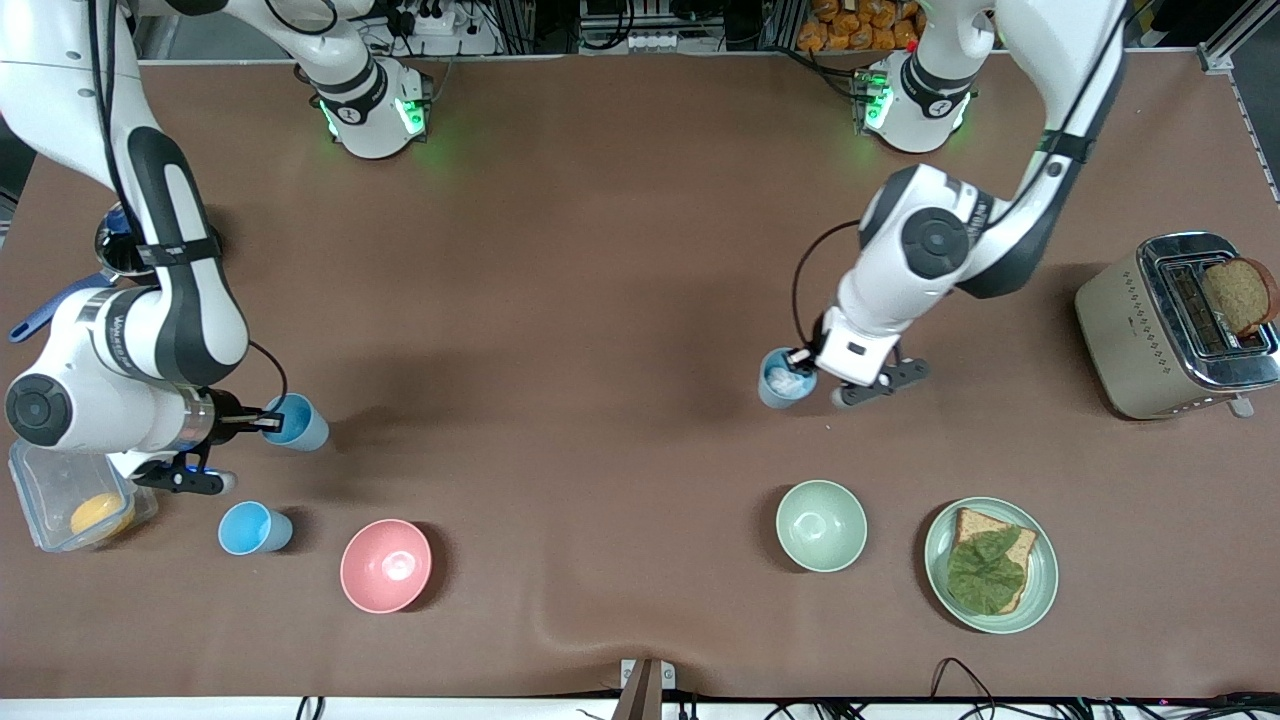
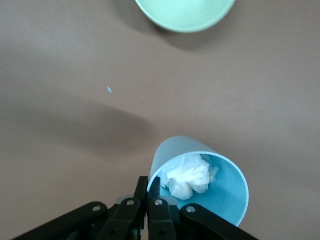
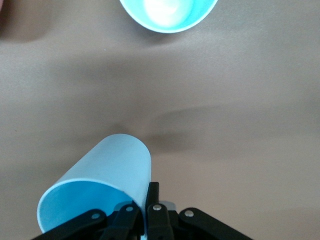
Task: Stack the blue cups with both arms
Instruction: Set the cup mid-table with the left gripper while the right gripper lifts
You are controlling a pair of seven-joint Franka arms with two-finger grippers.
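I see three smooth, tapered blue plastic cups. The sky-blue cup [image 1: 297, 422] [image 3: 97, 197] is tilted and pinched by its rim in the right end effector [image 1: 262, 424] [image 3: 150, 202], whose fingers are closed on the thin wall. It hangs over the table [image 1: 600, 280] at the right arm's end. A second sky-blue cup [image 1: 252, 528] [image 3: 167, 12] stands upright on the table below it, nearer the front camera, mouth up.

The paler cup [image 1: 784, 378] [image 2: 202, 185] is gripped the same way by the left end effector [image 1: 806, 358] [image 2: 148, 195], fingers clamped on its rim. It tilts over the table toward the left arm's end, and I can see a crumpled white wad [image 2: 190, 176] inside it.

The table is covered in a matte brown cloth with a slight ripple near the front edge. A glossy round pink bowl [image 1: 386, 565] sits beside the standing cup. A pale green bowl [image 1: 821, 525] [image 2: 185, 12] rests nearer the front camera than the paler cup, beside a green plate [image 1: 1040, 590] carrying bread [image 1: 1015, 548] topped with a leaf [image 1: 985, 572]. A shiny metal toaster [image 1: 1160, 330] holds a brown slice [image 1: 1240, 295]. A clear plastic box [image 1: 40, 500] with something orange [image 1: 100, 513] in it sits under the right arm.
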